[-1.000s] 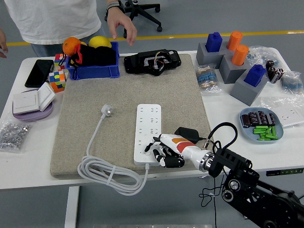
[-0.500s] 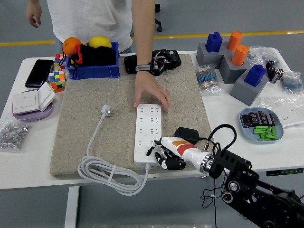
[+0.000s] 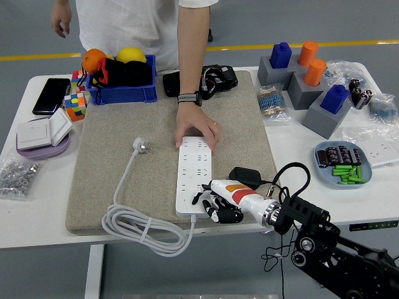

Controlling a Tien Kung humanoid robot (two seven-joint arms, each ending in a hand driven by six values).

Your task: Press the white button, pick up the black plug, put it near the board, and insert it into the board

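Nearest you, your right hand (image 3: 217, 200) comes in from the lower right on its black arm, white and orange at the wrist. Its dark fingers (image 3: 212, 199) are curled down over the near end of the long white power strip (image 3: 194, 176), with nothing grasped; you cannot tell whether a fingertip is actually on the button there. Your left hand is out of view.

Just beside your wrist, on its far side, the black plug (image 3: 244, 175) lies on the beige felt mat (image 3: 112, 149), right of the strip and touching nothing of your hand. The strip's white cable coils (image 3: 140, 232) at the mat's near left corner and runs up to a white plug (image 3: 142, 146) lying left of the strip.

Farther out, a person's hand (image 3: 197, 129) grips the strip's far end, thumb and fingers at its left and right edges. Behind it sits a blue plastic bin (image 3: 121, 93) at the mat's far left.
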